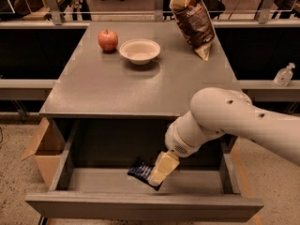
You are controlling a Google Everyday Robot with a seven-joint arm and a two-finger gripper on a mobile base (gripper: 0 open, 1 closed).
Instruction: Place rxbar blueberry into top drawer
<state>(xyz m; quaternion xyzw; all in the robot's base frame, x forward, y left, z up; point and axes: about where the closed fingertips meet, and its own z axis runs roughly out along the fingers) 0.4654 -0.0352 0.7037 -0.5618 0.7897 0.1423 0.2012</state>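
1. Gripper (161,171) is down inside the open top drawer (140,206), near the middle of the cavity, hanging from the arm (225,118) that reaches in from 3 o'clock.
2. Grip state: open. The gripper tip overlaps one end of the rxbar blueberry (139,170), but it isn't pinching the bar.
3. Bar location: inside the drawer, on the floor. It's just behind the front panel and roughly centred between the side walls.
4. Key relation: the bar sticks out at 9 o'clock from the gripper tip. Its long axis runs roughly 10-to-4, with the 4 o'clock end tucked under the gripper. Only one arm on this rig, and it's already at the bar.
5. Judgement: the placing step is essentially there. What's left is a straight pull up and back toward 3 o'clock without dragging the wrapper along.
6. Risk: the wrapper snagging on the tip and getting lifted out, or the arm clipping the table (117,90) edge above the drawer.
7. Tabletop items aren't involved: apple (108,40) at 11 o'clock, bowl (139,50) at 12, chip bag (193,20) at 1.
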